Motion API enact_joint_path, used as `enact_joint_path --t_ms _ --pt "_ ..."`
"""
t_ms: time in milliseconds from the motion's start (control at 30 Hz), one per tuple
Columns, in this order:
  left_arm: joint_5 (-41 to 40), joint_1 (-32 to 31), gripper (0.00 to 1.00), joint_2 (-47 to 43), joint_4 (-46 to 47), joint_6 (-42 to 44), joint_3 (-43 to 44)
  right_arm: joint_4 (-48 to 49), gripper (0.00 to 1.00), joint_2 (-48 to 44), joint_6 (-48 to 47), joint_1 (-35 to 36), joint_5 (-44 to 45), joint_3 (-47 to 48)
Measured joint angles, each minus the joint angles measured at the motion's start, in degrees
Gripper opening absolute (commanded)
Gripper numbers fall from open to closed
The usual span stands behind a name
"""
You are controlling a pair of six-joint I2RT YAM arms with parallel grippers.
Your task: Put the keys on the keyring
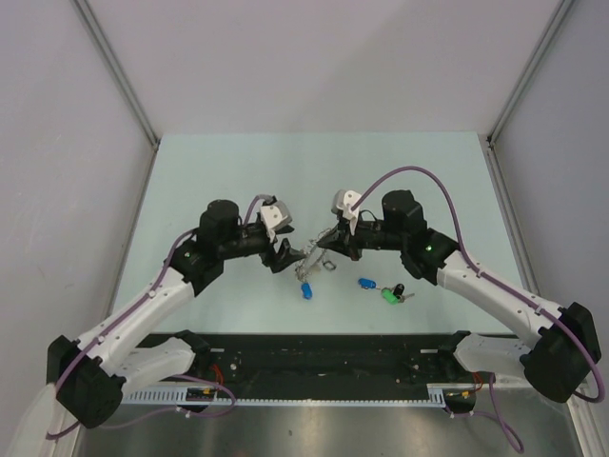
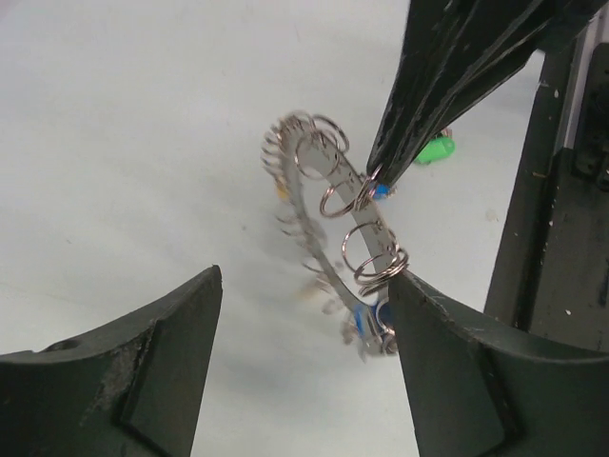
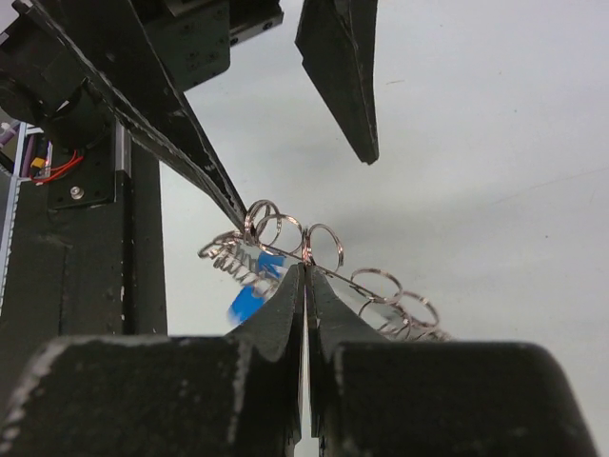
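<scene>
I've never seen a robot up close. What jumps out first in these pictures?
A keyring bristling with small wire loops sits between two claws: the right claw is pinched shut on it, and the left claw stands open around it. Nearer the arm bases, tiny bright-headed keys lie on the table: a blue key alone, a green key in a cluster further right.

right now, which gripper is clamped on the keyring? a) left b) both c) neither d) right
d: the right gripper is shut on the edge of the keyring, while the left gripper stands open with its fingers wide on either side of the ring.
</scene>
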Motion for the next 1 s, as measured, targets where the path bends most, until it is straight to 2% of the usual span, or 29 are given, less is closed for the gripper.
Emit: enact_joint_path --t_ms 300,333,500,833,1000 --pt "5.33 0.48 0.59 -8.66 6.14 1.11 -4.48 -0.02 0.0 0.0 -0.04 0.04 -0.57 0.0" --pt "6.08 0.48 0.54 -8.66 6.6 1.16 -4.48 0.0 0.0 0.0 -0.04 0.07 -0.61 0.0" --pt "9.03 0.59 0.49 -8.11 8.68 0.44 -4.5 -0.02 0.0 0.02 -0.22 0.61 -0.76 0.0" --pt "11.82 0.85 0.17 -4.28 14.99 -5.22 -4.63 -0.02 0.0 0.59 -1.03 1.46 -0.76 0.0" --pt "13.68 0.96 0.16 -1.18 15.02 -6.29 -4.61 -0.39 0.0 0.59 -1.07 1.51 -0.81 -0.02"
